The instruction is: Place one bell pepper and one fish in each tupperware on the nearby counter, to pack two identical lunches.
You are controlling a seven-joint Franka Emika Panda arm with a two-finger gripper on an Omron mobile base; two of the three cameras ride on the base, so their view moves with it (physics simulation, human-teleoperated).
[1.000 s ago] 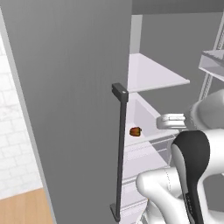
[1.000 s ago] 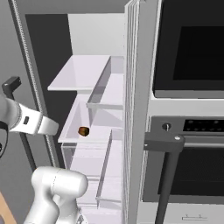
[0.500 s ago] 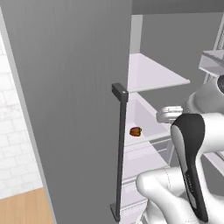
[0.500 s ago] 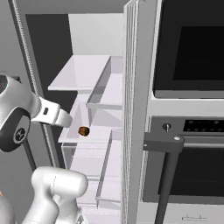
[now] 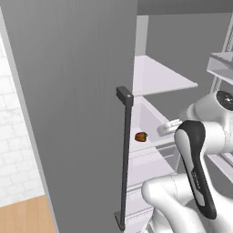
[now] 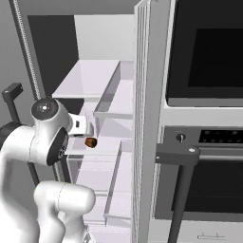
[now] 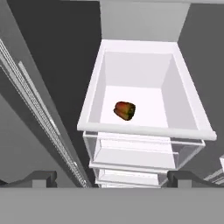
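A small red-and-green bell pepper (image 7: pixel 124 110) lies alone on the floor of a white drawer (image 7: pixel 183 105) inside the open fridge. The same bell pepper (image 5: pixel 141 136) shows from the left base, and the bell pepper (image 6: pixel 90 142) also from the right base. My gripper (image 7: pixel 113 178) hangs above and in front of the drawer, open, with nothing between its fingertips (image 7: pixel 43 177). My hand (image 6: pixel 80 127) is above and in front of the pepper, apart from it. The fish, the tupperware and the counter are out of view.
The fridge door (image 5: pixel 68 100) stands open at the left, with a dark vertical handle (image 5: pixel 125 154). A glass shelf (image 5: pixel 159 77) spans above the drawer. More clear drawers (image 7: pixel 140 157) stack below it. A wall oven (image 6: pixel 209 71) with a bar handle (image 6: pixel 182 156) stands to the right.
My arm has swung into the fridge opening, bringing the hand close to the drawer with the pepper. The jaws have stayed open and the pepper has not moved.
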